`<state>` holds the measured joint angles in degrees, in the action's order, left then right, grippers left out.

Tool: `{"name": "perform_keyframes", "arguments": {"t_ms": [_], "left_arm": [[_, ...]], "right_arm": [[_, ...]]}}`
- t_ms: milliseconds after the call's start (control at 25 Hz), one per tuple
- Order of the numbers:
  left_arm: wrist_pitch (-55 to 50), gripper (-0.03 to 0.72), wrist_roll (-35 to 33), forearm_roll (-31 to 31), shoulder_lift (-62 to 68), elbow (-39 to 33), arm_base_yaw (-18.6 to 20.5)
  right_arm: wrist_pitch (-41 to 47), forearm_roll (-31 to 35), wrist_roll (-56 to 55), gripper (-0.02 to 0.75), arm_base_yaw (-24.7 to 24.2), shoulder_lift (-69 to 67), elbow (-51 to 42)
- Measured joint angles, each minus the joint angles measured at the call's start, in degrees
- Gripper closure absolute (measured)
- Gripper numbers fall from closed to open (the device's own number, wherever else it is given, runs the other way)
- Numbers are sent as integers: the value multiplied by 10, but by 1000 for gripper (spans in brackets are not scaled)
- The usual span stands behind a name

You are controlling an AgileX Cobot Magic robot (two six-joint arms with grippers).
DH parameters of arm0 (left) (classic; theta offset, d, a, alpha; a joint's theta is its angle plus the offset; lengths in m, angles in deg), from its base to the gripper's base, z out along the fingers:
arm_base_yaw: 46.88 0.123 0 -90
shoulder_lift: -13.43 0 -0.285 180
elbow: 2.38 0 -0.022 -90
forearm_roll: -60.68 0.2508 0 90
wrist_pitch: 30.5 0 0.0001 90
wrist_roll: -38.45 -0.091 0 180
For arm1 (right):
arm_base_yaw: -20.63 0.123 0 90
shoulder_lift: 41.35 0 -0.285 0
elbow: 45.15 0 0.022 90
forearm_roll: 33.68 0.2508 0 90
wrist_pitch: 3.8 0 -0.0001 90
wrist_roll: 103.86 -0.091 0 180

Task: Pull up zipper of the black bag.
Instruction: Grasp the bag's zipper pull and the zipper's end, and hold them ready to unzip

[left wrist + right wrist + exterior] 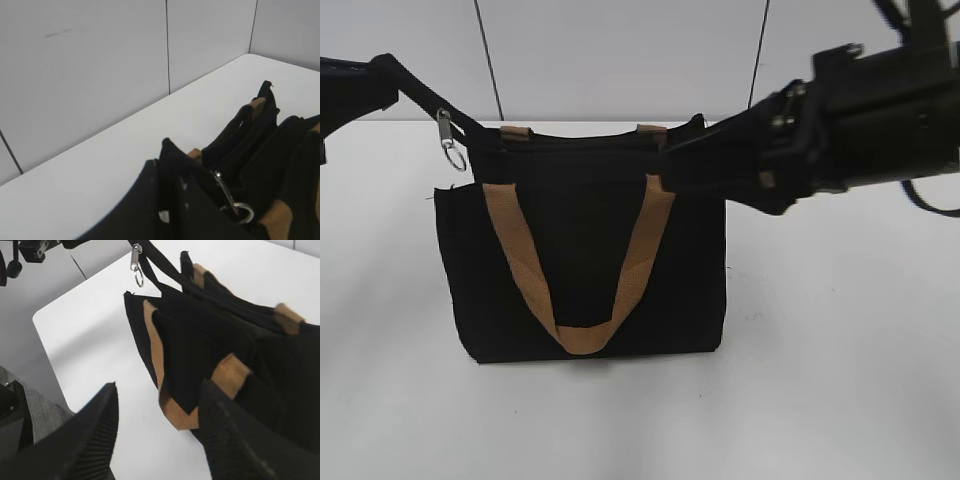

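The black bag (580,260) stands upright on the white table, its tan handles hanging down the front. The zipper's black tape runs off the bag's top left corner, taut, up to my left gripper (385,70). The silver pull tab (448,138) hangs from that tape just outside the corner. In the left wrist view the left gripper (167,152) is shut on the black tape, with the tab (235,200) beside it. My right gripper (668,168) is at the bag's top right. In the right wrist view it (160,387) is open, one finger against the bag (210,340) and the tab (136,262) far off.
The white table (840,380) runs out in front of the bag and to both sides. A grey panelled wall (100,65) stands close behind. The table's left edge (45,340) shows in the right wrist view.
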<state>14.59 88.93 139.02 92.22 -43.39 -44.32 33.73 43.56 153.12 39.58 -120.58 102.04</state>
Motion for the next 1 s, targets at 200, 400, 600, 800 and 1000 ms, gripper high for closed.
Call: {"name": "perform_keyframes", "arguments": {"t_ms": [200, 400, 600, 800, 1000], "left_arm": [[-4, 666, 0, 0, 0, 0, 0], [-5, 666, 0, 0, 0, 0, 0], [-5, 666, 0, 0, 0, 0, 0], [-5, 666, 0, 0, 0, 0, 0], [-6, 666, 0, 0, 0, 0, 0]], "right_arm": [[-40, 3, 0, 336, 84, -98, 67], [-55, 10, -18, 351, 144, -185, 151], [-60, 14, -25, 358, 184, -261, 222], [-60, 18, -26, 358, 194, -309, 259], [-61, 25, -26, 358, 194, -350, 293]]}}
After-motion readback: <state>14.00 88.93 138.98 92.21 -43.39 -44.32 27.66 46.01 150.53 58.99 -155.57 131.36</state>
